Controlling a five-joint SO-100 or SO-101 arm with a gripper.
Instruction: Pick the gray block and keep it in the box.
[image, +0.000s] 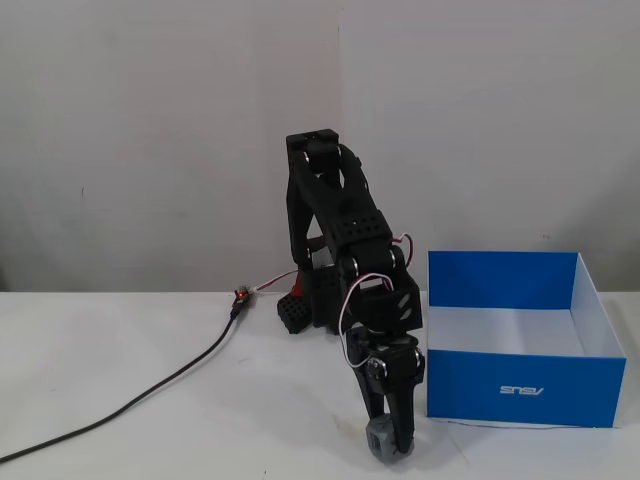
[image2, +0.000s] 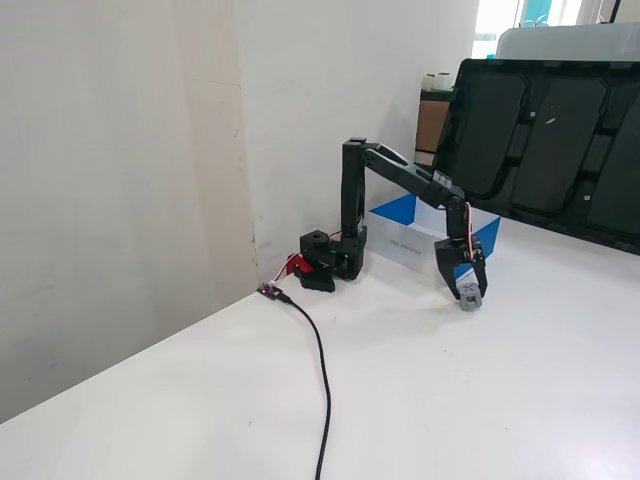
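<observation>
The jaws (image: 392, 444) are closed around the gray block (image: 384, 441), down at the white desk (image: 150, 440) just left of the box (image: 520, 385) in a fixed view. The box's blue front bears a white "ASUS" logo (image: 521, 391), seen upside down.

In a fixed view the box (image: 523, 388) sat on the table (image: 150, 380), right of the arm base (image: 305, 305). The gray block (image: 384, 441) sat btwn the gripper (image: 392, 447) fingers, just left of the box's front corner. A cable (image: 160, 385) ran left from the base twd the table's front edge.
</observation>
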